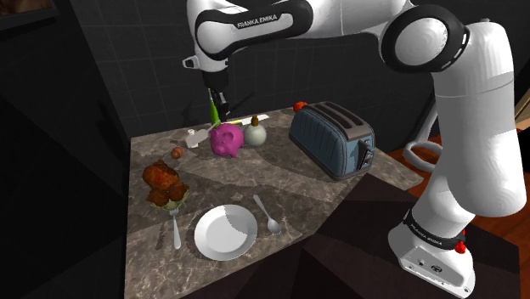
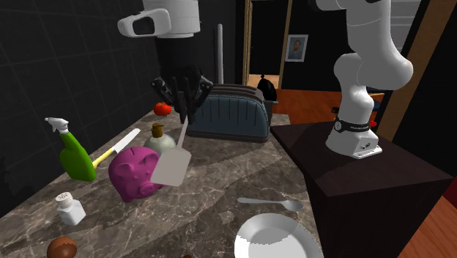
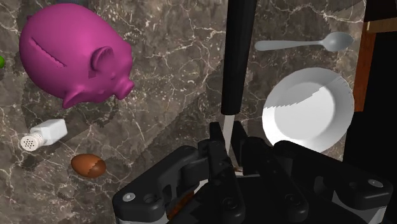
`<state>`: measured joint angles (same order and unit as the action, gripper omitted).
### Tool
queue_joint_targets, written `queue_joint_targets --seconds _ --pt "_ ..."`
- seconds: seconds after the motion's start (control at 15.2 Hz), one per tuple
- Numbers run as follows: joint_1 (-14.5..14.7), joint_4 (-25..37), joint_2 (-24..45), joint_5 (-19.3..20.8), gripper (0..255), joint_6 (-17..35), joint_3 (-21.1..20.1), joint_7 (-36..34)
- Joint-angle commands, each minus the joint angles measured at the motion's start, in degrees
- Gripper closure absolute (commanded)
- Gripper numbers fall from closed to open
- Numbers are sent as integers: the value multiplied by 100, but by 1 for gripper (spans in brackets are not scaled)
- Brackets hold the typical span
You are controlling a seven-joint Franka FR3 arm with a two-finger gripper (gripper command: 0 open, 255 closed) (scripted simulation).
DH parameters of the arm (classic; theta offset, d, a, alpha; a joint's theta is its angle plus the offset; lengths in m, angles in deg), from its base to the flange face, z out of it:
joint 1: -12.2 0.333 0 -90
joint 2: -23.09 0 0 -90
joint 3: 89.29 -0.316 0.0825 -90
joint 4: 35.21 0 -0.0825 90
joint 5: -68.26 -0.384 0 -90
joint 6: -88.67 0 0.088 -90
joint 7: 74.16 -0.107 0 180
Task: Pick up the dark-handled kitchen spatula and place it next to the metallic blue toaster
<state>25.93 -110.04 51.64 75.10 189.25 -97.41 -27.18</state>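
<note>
My black gripper (image 2: 185, 102) is shut on the thin pale shaft of the spatula (image 2: 173, 165) and holds it clear of the marble counter (image 2: 220, 183). Its flat pale blade hangs down in front of the pink piggy bank (image 2: 134, 173). In the wrist view the spatula's black handle (image 3: 237, 57) runs away from the gripper (image 3: 230, 139) over the counter, between the piggy bank (image 3: 73, 60) and the white plate (image 3: 308, 108). The blue-grey toaster (image 1: 333, 138) stands at the counter's far right in the shoulder view, just behind the gripper (image 1: 217, 98) in the second exterior view.
A green spray bottle (image 2: 77, 155), a knife (image 2: 117, 149), a small flask (image 2: 162, 138), a shaker (image 2: 69, 209) and a tomato (image 2: 162, 108) crowd the wall side. Nearer the front lie a plate (image 1: 225, 231), spoon (image 1: 267, 214), fork (image 1: 175, 229) and a bowl of brown food (image 1: 166, 185).
</note>
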Motion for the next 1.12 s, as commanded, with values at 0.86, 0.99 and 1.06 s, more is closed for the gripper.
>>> queue_joint_targets --seconds 0.86,0.99,1.06 --pt "-819 -3261 -2404 -295 255 936 302 1034" --pt "-929 -3665 -2726 -318 255 1031 395 1239" --pt "-983 -3855 -2881 -325 255 1072 446 1344"
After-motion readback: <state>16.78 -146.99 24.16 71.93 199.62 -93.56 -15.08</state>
